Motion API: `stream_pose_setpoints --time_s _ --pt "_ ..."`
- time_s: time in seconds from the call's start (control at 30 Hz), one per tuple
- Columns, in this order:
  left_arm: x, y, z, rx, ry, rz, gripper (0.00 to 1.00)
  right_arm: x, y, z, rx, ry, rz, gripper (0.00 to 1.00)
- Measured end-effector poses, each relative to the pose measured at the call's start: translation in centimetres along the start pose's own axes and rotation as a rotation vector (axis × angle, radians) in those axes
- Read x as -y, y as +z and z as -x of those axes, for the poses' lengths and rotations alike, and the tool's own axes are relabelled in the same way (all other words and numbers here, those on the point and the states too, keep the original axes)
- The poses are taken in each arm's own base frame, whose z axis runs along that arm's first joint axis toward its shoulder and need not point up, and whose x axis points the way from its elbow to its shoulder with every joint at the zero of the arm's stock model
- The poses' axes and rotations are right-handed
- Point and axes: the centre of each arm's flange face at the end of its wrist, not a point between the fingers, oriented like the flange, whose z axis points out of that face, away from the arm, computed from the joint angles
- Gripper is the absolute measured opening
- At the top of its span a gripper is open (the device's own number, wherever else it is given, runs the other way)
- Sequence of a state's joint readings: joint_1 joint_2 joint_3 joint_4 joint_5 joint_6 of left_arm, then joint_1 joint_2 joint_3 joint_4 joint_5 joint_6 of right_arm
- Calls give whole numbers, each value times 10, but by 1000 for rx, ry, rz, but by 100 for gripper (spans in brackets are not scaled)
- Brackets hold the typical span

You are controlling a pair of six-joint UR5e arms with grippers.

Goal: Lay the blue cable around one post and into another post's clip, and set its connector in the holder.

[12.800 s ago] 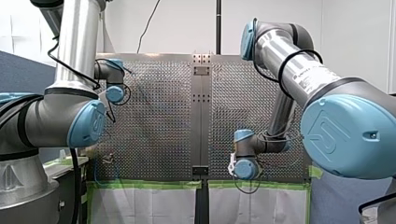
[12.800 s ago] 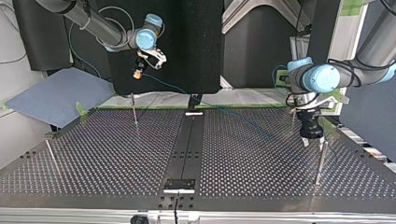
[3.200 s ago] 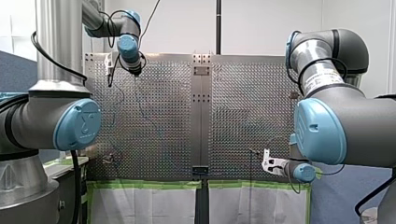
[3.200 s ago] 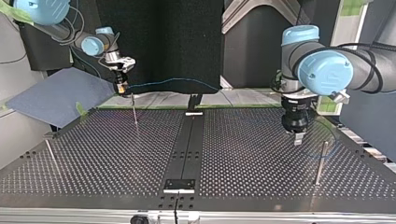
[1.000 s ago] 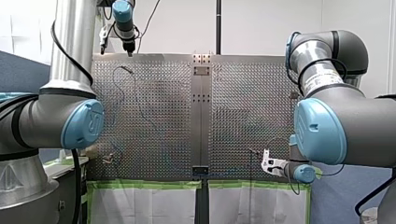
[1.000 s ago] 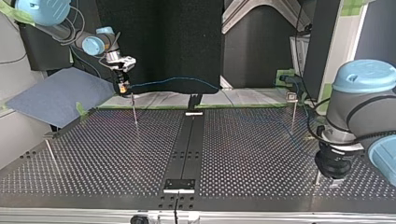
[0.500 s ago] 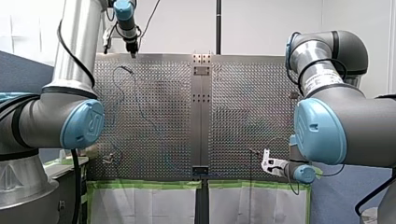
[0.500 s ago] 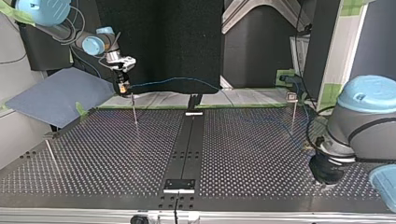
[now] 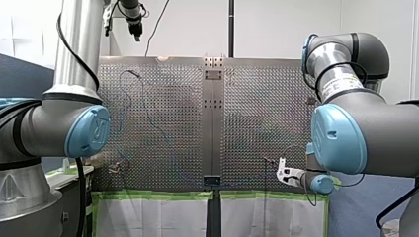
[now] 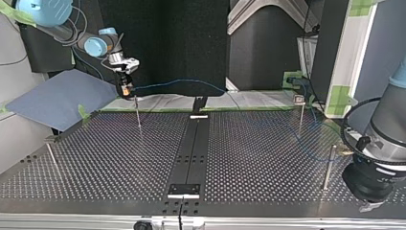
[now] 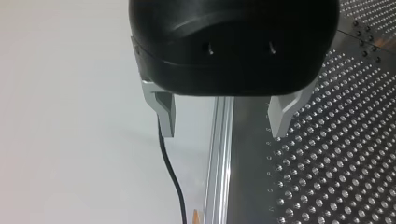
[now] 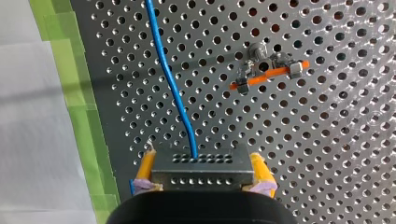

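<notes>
My right hand [image 12: 201,173] pinches the grey, hole-dotted rectangular connector [image 12: 201,161] between yellow pads [image 12: 145,170] above the perforated metal table [image 12: 327,140]. The thin glossy blue cable [image 12: 170,79] curves away from it. My left hand [image 11: 224,116] has its angular metal fingers [image 11: 164,112] spread wide.

Blue cable [image 12: 171,88] slack; grey connector [image 12: 201,164] in right pincer [image 12: 201,171].

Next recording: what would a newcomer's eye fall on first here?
The blue cable stands out most: in the right wrist view it runs over the perforated table into a grey connector clamped between the yellow pads of my right end effector. In the top view it hangs in a span above the table's far edge. My left end effector is open and empty, at the table's edge.
</notes>
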State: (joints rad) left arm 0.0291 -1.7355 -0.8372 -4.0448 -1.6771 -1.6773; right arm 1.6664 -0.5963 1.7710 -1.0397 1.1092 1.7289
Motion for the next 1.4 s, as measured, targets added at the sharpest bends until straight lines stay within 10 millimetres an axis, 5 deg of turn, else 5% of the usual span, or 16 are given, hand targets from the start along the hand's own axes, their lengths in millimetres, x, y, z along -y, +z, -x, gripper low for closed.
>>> stream_pose_setpoints --time_s 0.57,1.13,1.3,1.4 --pt "-7 -26 25 -21 33 41 100 0 0 0 3 6 1 2" --pt "-47 -161 77 120 -37 158 100 2 1 0 6 7 -3 2" --pt "-58 -180 75 101 -19 170 100 3 1 0 6 7 -5 2" --pt "-63 -173 73 77 -1 173 100 4 2 1 7 7 -7 2"
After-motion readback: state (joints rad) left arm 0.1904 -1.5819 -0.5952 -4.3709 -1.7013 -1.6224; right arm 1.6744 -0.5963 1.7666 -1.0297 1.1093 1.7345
